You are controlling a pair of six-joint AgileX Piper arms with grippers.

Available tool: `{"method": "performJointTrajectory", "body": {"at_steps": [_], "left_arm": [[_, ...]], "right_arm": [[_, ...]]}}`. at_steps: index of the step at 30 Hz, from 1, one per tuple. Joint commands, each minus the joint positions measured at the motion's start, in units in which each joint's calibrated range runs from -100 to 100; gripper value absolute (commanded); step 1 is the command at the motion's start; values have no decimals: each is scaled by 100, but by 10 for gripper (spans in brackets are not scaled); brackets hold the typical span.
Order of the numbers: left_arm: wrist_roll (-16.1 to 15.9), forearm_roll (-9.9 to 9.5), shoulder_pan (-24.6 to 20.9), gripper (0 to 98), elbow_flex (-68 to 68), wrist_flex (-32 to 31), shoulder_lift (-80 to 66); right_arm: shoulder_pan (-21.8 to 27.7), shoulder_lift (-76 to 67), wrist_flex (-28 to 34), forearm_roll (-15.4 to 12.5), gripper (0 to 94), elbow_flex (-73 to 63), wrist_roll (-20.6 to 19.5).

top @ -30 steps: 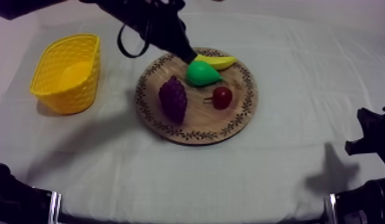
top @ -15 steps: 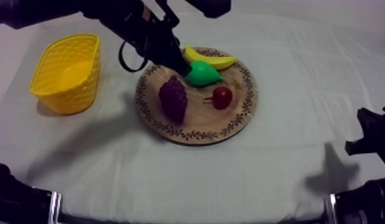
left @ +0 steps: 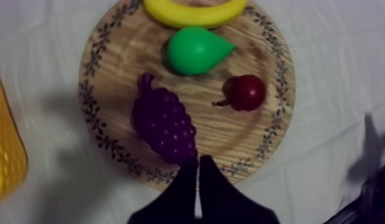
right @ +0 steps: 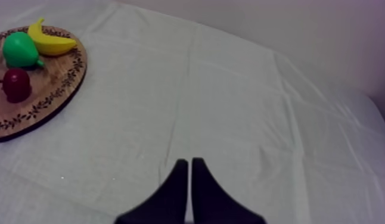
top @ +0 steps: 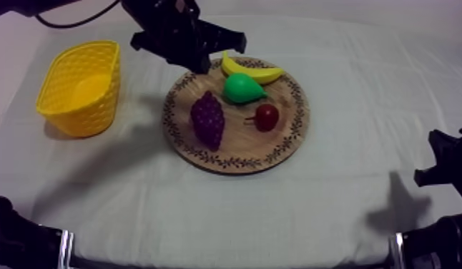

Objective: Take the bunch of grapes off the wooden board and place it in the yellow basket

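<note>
The purple bunch of grapes (top: pixel 207 118) lies on the left half of the round wooden board (top: pixel 237 148). The yellow basket (top: pixel 80 86) stands to the board's left. My left gripper (top: pixel 203 69) hangs over the board's far left rim, apart from the fruit. In the left wrist view its fingers lie together as a narrow wedge, shut on nothing, and the gripper (left: pixel 198 162) points at the near end of the grapes (left: pixel 165 125) from above. My right gripper (right: pixel 189 162) is shut too, over bare cloth.
A banana (top: pixel 252 71), a green pear (top: pixel 242 88) and a small red fruit (top: pixel 267 116) share the board. My right arm (top: pixel 448 168) rests at the table's right edge. The basket's side (left: pixel 4 155) lies beside the board (left: pixel 230 134).
My left gripper has drawn back from beside the pear and banana toward the board's far left rim, uncovering the banana. The fruit and the right arm have not moved.
</note>
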Motion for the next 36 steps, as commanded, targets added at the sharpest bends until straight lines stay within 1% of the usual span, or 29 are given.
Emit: {"method": "performJointTrajectory", "body": {"at_steps": [1,4,8,13,15,17,18,22,26,31,33,36], "left_arm": [[608,-67,26,9,-140,621,33],[736,-121,49,10,-253,893,66],[828,-136,59,12,-272,1000,85],[859,-128,61,26,-210,899,83],[829,-109,62,60,-141,760,56],[791,-70,52,137,-42,619,31],[786,-45,37,194,11,574,21],[771,67,-55,492,184,476,3],[681,92,-82,671,238,345,-12],[674,33,-38,829,242,279,-16],[678,20,-28,860,237,272,-11],[687,11,-26,878,251,265,10]], "right_arm": [[1,2,-6,0,3,-1,1],[1,2,-6,0,3,-1,1],[1,2,-6,0,3,-1,1],[1,2,-6,0,3,-1,1],[1,2,-6,0,3,-1,1],[1,2,-6,0,3,-1,1],[1,2,-6,0,3,-1,1],[1,2,-6,0,3,-1,1],[1,2,-6,0,3,-1,1],[1,2,-6,0,3,-1,1],[1,2,-6,0,3,-1,1],[1,2,-6,0,3,-1,1]]}}
